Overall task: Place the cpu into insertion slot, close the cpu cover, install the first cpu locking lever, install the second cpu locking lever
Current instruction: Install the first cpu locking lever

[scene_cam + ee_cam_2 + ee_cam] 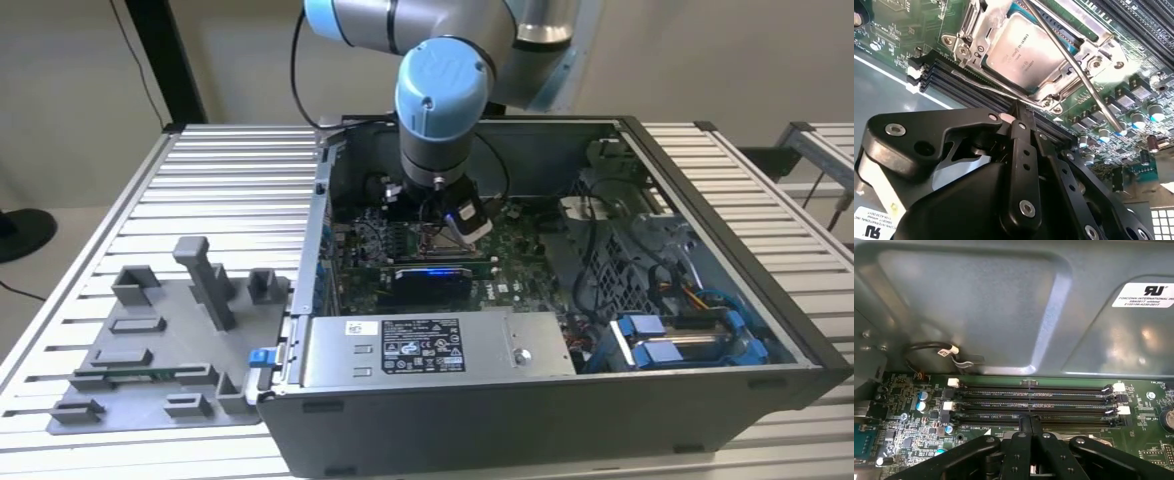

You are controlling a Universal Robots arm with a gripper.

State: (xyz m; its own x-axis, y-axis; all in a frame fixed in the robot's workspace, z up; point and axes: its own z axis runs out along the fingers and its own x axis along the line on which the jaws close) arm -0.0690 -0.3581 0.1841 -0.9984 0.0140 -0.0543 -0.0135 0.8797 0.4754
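Observation:
The cpu (1021,47) lies flat in the insertion slot (954,42) on the green board, its silvery top showing. The cpu cover (1054,86) is down around it as a metal frame. One long locking lever (1079,75) slants up across the cover, apart from the board. A thinner lever (986,84) runs along the socket's edge beside the memory slots. My gripper (1018,107) is shut, black fingertips pressed together, its tip beside that thinner lever. In the first wrist view the gripper (1030,421) hangs just over the memory slots. The exterior view shows the gripper (443,232) low inside the computer case.
Long black memory slots (1034,400) lie right under the fingers. The case's grey wall (979,305) rises close behind them, with a small cable (949,351) against it. A silver power supply (427,345) and blue drive brackets (681,340) fill the case front. A grey fixture tray (160,340) lies outside.

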